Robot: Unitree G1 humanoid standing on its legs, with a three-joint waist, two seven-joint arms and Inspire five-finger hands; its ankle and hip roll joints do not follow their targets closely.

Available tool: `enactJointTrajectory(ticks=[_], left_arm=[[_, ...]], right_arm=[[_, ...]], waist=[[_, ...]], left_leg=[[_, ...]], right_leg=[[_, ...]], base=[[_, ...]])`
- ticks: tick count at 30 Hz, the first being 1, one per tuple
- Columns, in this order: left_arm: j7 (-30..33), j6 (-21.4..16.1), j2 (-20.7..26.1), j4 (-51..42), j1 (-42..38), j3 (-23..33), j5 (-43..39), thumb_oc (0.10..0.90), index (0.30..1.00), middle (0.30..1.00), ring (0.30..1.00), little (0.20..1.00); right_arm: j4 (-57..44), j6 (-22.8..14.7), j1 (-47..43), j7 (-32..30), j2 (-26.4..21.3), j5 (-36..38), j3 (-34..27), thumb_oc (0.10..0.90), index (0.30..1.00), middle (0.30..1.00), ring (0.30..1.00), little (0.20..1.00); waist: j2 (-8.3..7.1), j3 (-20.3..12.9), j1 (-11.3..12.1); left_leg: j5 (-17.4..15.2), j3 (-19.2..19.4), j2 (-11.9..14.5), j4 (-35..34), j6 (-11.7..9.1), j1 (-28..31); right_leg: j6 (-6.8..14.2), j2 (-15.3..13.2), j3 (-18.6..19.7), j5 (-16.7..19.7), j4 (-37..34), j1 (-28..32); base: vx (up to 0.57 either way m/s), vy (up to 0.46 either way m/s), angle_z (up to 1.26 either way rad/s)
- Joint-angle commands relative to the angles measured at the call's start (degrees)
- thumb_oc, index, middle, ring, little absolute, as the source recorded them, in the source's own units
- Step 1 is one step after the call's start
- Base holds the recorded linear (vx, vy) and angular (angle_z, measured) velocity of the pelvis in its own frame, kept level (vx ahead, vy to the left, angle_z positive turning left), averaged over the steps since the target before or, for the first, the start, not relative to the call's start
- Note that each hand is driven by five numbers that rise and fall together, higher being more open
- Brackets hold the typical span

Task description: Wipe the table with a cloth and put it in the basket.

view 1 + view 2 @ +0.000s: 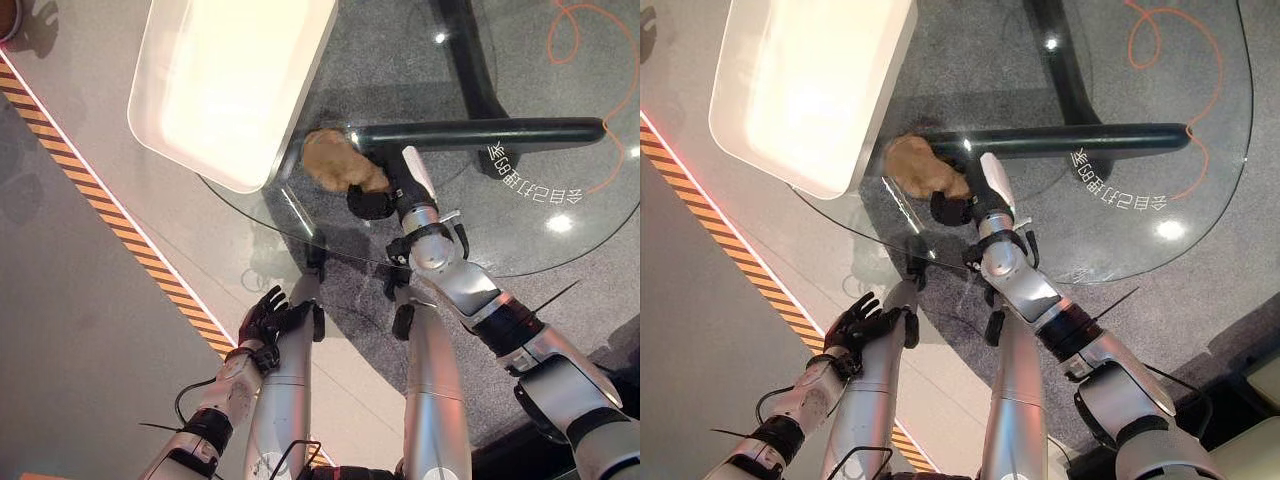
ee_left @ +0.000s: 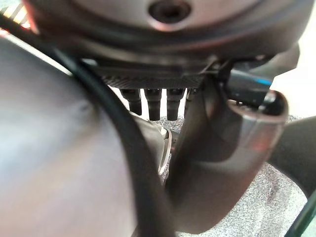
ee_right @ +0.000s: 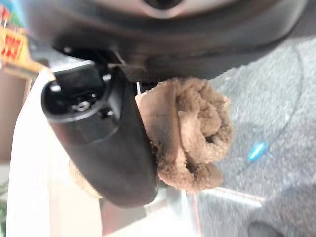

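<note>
Left hand (image 1: 268,318) low at 7 o'clock, fingers relaxed, holding nothing. Right hand (image 1: 375,198) grasps brown cloth (image 1: 335,160) on glass table (image 1: 560,225); white basket (image 1: 200,130) at 11 o'clock.

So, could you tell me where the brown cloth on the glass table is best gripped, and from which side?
Grip the bunched middle of the brown cloth, from above. It lies crumpled in a soft mound on the glass table, so its raised folds give fingers something to close round. The right hand already holds it that way, beside the white basket.
</note>
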Motion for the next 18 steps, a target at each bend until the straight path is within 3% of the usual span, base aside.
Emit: enactJointTrajectory(ticks=[1,9,18], left_arm=[[-0.9,1.1,-3.6,1.1,6.4,-4.3,1.0,0.800,0.900,0.900,0.900,0.900],[-0.8,1.5,-2.6,0.3,6.7,-4.2,0.9,0.800,0.900,0.900,0.900,0.900],[-0.8,1.7,-2.1,0.3,6.4,-4.9,0.3,0.800,0.900,0.900,0.900,0.900]], right_arm=[[-9.1,-2.4,-0.3,3.5,-0.2,-0.9,0.9,0.100,0.300,0.300,0.300,0.200],[-13.8,-1.9,-0.9,10.2,-2.4,-1.5,3.2,0.100,0.300,0.300,0.300,0.200],[-13.0,-1.2,-1.1,4.3,-4.1,-3.3,2.4,0.100,0.300,0.300,0.300,0.200]], waist=[[2.78,-1.0,-0.2],[2.54,-1.0,-0.1],[2.45,-1.0,-0.3]], left_leg=[[-12.0,3.5,-2.9,10.1,1.4,-1.0],[-12.0,3.6,-2.7,10.5,1.2,-1.4],[-12.3,3.5,-2.3,11.0,1.4,-1.9]], right_leg=[[2.2,1.7,-2.4,5.5,-8.5,-0.5],[2.3,1.4,-2.7,5.3,-7.9,-0.8],[2.3,1.2,-2.6,5.3,-7.3,-1.4]], base=[[0.00,0.000,0.00],[0.00,-0.004,0.00],[0.01,-0.017,0.04]])
